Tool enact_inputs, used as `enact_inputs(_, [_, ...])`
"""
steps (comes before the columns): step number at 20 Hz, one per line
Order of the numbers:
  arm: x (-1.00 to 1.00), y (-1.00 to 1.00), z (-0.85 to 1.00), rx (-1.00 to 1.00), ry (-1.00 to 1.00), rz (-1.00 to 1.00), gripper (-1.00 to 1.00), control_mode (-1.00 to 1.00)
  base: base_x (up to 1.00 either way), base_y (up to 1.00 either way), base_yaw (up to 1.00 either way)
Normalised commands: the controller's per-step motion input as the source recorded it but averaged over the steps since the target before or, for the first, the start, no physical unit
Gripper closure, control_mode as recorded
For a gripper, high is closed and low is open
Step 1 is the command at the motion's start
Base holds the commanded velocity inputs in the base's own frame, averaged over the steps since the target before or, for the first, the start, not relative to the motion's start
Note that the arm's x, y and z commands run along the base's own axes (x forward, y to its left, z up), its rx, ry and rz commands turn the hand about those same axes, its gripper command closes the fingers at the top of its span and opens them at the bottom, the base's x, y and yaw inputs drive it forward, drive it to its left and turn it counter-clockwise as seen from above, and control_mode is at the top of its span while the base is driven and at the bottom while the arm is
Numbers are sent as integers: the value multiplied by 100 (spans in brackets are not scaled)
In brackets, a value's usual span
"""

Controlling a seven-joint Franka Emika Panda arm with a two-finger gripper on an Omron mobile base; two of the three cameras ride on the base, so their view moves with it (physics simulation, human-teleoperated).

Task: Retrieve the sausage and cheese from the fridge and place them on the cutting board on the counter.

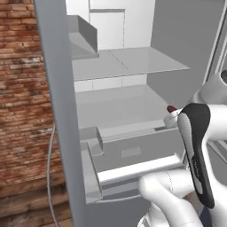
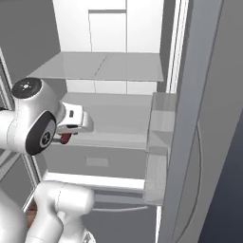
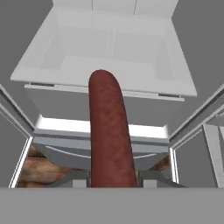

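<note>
The dark red-brown sausage (image 3: 109,131) sticks straight out from my gripper (image 3: 111,181), which is shut on its near end. In the left base view its tip (image 1: 171,108) shows just past the hand, in front of the open fridge (image 1: 128,66), over the middle shelf's front edge. In the right base view the sausage (image 2: 65,138) peeks out under the gripper (image 2: 76,124), before the fridge's white inside (image 2: 109,66). The hand view looks down over the shelf and the drawer front (image 3: 109,109). The cheese, the cutting board and the counter are out of view.
The open left fridge door (image 1: 57,111) with its bins (image 1: 91,150) stands close to the left. The right door (image 2: 199,118) and its bins (image 2: 159,128) stand at the right. A brick wall (image 1: 22,88) and wooden floor (image 1: 31,204) lie beyond the left door.
</note>
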Motion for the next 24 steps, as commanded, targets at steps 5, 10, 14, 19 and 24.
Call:
enact_inputs(5, [0,0,0,0,0,0,100,100,-100,-21,0])
enact_inputs(10, [0,0,0,0,0,0,100,100,-100,-4,2])
enact_inputs(14, [0,0,0,0,0,0,100,100,-100,-1,3])
enact_inputs(19, [0,0,0,0,0,0,100,100,-96,2,56])
enact_inputs(24, [0,0,0,0,0,0,100,100,-20,0,100])
